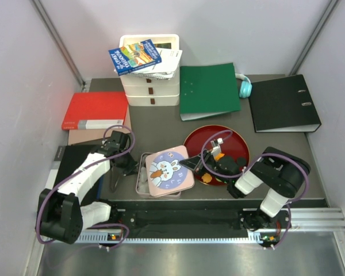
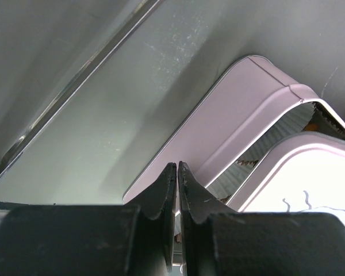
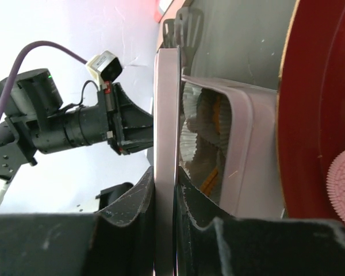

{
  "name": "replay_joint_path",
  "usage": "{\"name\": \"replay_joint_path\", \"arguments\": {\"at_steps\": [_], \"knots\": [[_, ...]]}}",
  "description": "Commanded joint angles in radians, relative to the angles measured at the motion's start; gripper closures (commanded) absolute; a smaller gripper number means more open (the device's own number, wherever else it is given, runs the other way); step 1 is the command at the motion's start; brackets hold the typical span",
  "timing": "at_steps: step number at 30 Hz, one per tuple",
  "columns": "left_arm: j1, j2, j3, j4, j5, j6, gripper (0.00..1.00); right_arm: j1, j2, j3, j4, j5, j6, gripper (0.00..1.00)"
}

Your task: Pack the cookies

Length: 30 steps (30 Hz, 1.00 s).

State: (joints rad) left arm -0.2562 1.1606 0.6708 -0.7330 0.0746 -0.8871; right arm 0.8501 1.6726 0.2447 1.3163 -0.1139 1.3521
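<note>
A pink tin lid with a rabbit picture (image 1: 168, 169) is tilted over the pale tin (image 1: 141, 177). My right gripper (image 1: 191, 165) is shut on the lid's right edge; in the right wrist view the lid (image 3: 164, 115) stands between my jaws (image 3: 165, 178). White paper cups with orange cookies (image 3: 217, 115) sit in the tin (image 3: 250, 132). A pink cookie (image 3: 342, 187) lies on the red plate (image 3: 310, 115). Orange (image 1: 218, 154) cookies (image 1: 240, 160) lie on the plate (image 1: 230, 133). My left gripper (image 1: 128, 165) (image 2: 177, 167) is shut beside the tin's left corner (image 2: 241, 98).
A red book (image 1: 95, 109) lies at the back left. White stacked drawers (image 1: 149, 86) with booklets stand behind the tin. A green binder (image 1: 209, 91), teal headphones (image 1: 245, 86) and a black binder (image 1: 284, 103) lie at the back right.
</note>
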Motion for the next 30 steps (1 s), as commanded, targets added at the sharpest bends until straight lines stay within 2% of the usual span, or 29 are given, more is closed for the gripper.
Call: {"name": "replay_joint_path", "arguments": {"at_steps": [1,9,10,11,14,17,19,23,24,27,28,30], "knots": [[-0.012,-0.009,-0.004,0.034,0.033,0.007,0.9,0.014,-0.008,-0.002,0.293,0.052,-0.047,1.0],[-0.021,-0.009,-0.004,0.032,0.03,0.013,0.91,0.014,0.062,0.033,0.293,0.051,-0.051,0.99],[-0.023,-0.009,-0.004,0.033,0.03,0.013,0.91,0.014,0.071,0.037,0.293,0.043,-0.051,0.93],[-0.023,-0.01,-0.002,0.032,0.028,0.014,0.91,0.014,0.088,0.044,0.293,0.037,-0.048,0.79],[-0.025,-0.015,0.001,0.024,0.022,0.016,0.91,0.014,0.096,0.038,0.291,0.022,-0.034,0.55],[-0.025,-0.016,0.0,0.027,0.022,0.014,0.9,0.014,0.076,0.021,0.269,0.025,-0.036,0.45],[-0.025,-0.015,0.0,0.032,0.025,0.011,0.9,0.014,0.05,0.021,0.223,0.017,-0.042,0.43],[-0.025,-0.018,0.003,0.037,0.025,0.007,0.9,0.014,-0.071,0.044,-0.001,0.006,-0.117,0.36],[-0.025,-0.018,0.001,0.04,0.025,0.005,0.9,0.014,-0.133,0.056,-0.15,0.005,-0.137,0.35],[-0.025,-0.019,0.0,0.043,0.027,0.002,0.9,0.014,-0.242,0.126,-0.389,0.008,-0.229,0.3],[-0.025,-0.019,0.0,0.046,0.028,-0.001,0.9,0.015,-0.258,0.168,-0.519,0.008,-0.255,0.29],[-0.025,-0.021,-0.002,0.05,0.028,-0.004,0.9,0.015,-0.281,0.205,-0.636,0.013,-0.321,0.28]]}}
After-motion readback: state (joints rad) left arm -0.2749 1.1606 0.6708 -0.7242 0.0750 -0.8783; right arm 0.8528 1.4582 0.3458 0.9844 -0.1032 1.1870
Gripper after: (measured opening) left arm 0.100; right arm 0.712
